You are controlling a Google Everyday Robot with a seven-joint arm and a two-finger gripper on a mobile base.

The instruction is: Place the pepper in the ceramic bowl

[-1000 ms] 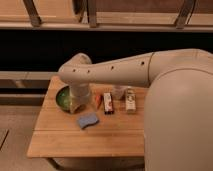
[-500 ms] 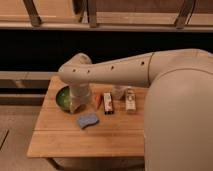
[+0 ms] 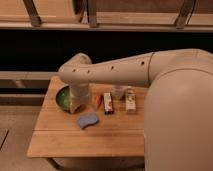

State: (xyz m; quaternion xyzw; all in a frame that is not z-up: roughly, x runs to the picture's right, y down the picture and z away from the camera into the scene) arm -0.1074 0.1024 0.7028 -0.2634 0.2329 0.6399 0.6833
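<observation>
Low wooden table (image 3: 65, 142) of light planks, standing on a grey floor (image 3: 15, 125). On the top, toward the front edge, a blue sponge (image 3: 88, 120), lying flat and apart from the other items. Further back, a red-and-white packet (image 3: 107, 102), laid lengthwise front to back. Just beside it, toward the right of the view, a small pale cup (image 3: 118, 92), upright. Next along, a pale oblong item (image 3: 130, 100), kind unclear. Behind the table, a dark recess (image 3: 40, 55) beneath a wooden rail (image 3: 125, 22).
</observation>
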